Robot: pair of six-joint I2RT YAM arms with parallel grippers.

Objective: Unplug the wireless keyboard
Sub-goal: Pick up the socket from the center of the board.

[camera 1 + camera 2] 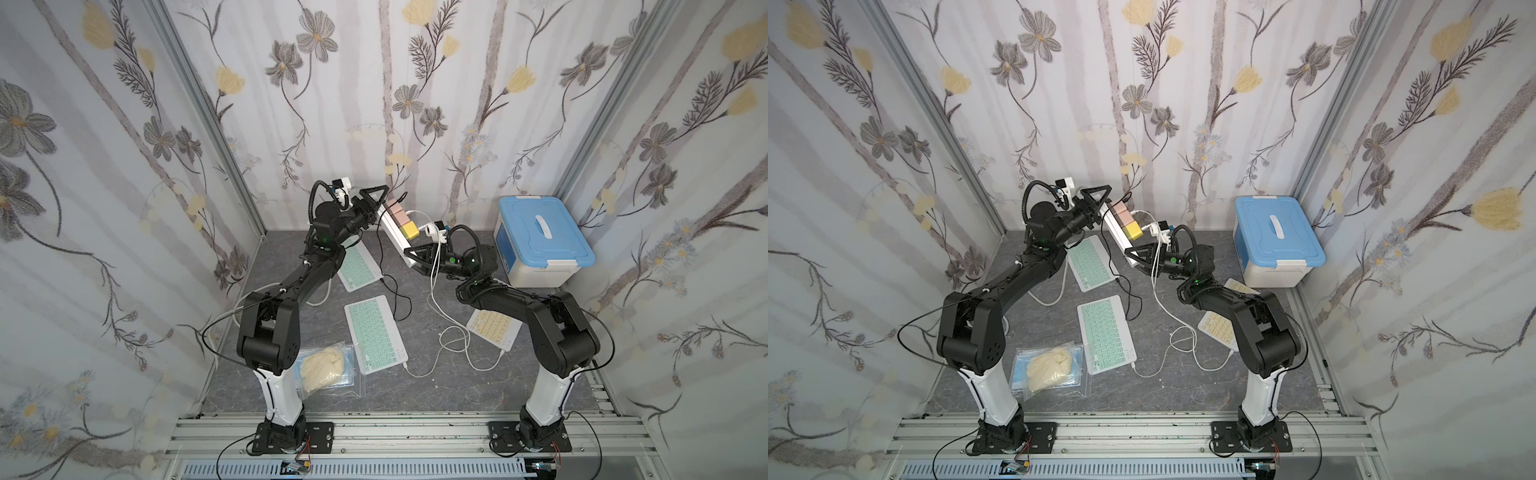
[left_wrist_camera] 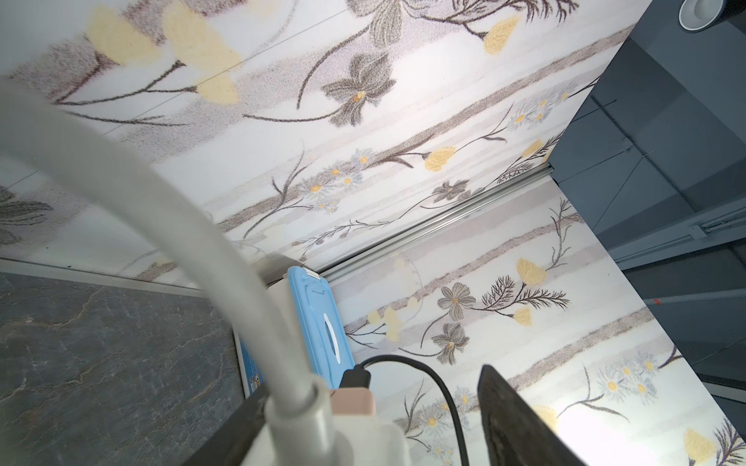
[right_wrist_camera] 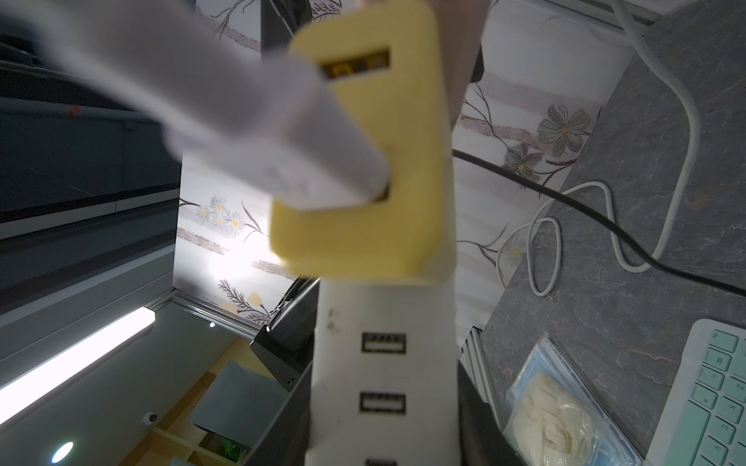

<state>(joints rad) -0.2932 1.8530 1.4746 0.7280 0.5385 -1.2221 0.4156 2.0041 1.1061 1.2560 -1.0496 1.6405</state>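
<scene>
Right tool (image 1: 413, 257) is clamped on the near end of the smooth white strip (image 1: 393, 232), which is held clear of the grey marbled counter (image 1: 436, 386) and slants toward the back edge. The left tool (image 1: 381, 198) stands released at the far end, one dark finger (image 2: 508, 415) clear of the pink cube (image 2: 351, 401). A boxy yellow adapter (image 3: 363, 238) carries a white plug (image 3: 262, 133), too blurred to read. The mint keyboard (image 1: 376, 334) lies flat mid-counter, with a thin white cable (image 1: 419, 372) meeting its front corner. The far keyboard (image 1: 359, 266) sits half under the left arm, and the cream keyboard (image 1: 494, 328) near the right edge is partly hidden by the right arm.
</scene>
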